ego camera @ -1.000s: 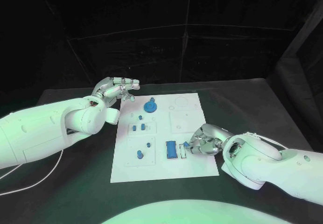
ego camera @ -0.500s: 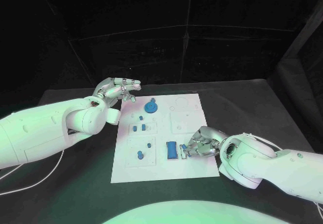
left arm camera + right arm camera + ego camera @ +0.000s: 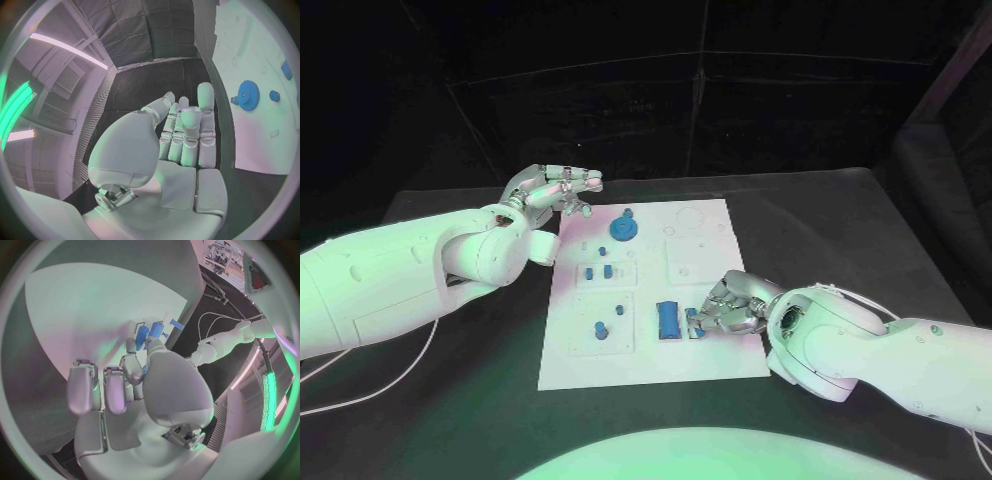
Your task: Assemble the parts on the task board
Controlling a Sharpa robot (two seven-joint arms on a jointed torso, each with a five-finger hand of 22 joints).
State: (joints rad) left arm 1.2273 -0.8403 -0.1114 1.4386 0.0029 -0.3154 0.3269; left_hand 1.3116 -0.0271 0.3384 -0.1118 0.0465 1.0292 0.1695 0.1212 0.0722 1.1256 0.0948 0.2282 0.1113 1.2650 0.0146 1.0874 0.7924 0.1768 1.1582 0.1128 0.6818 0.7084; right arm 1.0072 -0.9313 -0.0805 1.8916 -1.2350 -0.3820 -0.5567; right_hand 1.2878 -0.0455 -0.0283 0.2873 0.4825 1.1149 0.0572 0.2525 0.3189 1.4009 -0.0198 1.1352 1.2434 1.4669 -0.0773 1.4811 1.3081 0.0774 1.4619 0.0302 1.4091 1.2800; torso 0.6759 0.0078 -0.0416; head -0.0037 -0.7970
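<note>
Head view: our right hand (image 3: 723,308) sits low on the white board (image 3: 711,360), fingertips pinching a small blue piece (image 3: 692,322) just beside the flat blue block (image 3: 666,320), likely lining it up for its slot. Right wrist view backs this up: thumb and a finger close around the blue piece (image 3: 152,333). Our left hand (image 3: 553,188) hovers off the board's far left corner, fingers loose, holding nothing, probably kept clear. Blue gear (image 3: 623,229) and small pegs (image 3: 599,272) rest farther up the board.
</note>
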